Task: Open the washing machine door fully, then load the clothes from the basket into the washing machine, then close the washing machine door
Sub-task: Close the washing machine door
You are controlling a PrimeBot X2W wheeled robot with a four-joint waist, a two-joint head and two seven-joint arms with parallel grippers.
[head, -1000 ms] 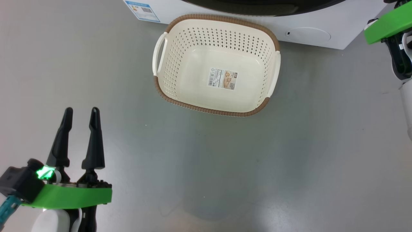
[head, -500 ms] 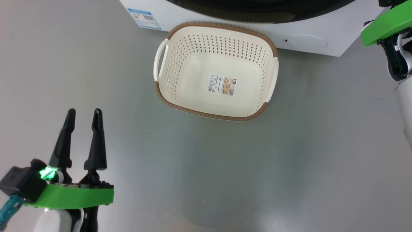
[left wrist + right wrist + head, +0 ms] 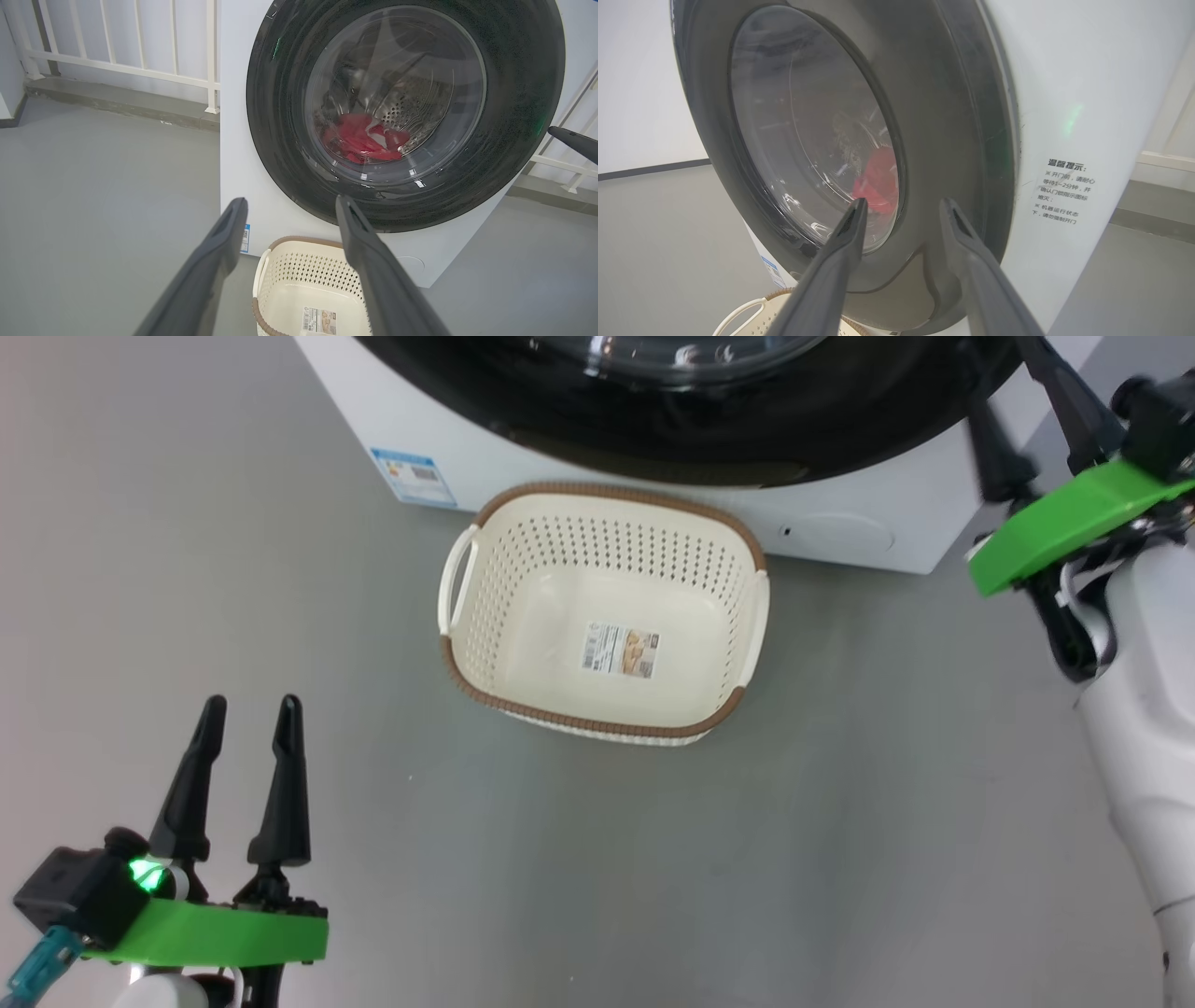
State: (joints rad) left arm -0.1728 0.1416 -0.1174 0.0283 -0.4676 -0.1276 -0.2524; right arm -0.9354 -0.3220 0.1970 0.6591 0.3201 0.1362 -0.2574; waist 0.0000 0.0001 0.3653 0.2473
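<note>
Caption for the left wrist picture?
Open left pincer faces shut round black-rimmed glass door, red fabric clothes inside, empty cream perforated basket below.

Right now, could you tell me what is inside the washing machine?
Through the glass of the door, red clothes lie low in the steel drum. The door's black rim hides the drum's edges.

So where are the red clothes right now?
In the left wrist view the red clothes lie low inside the washing machine, behind the glass of its round door, above the basket standing before it.
</note>
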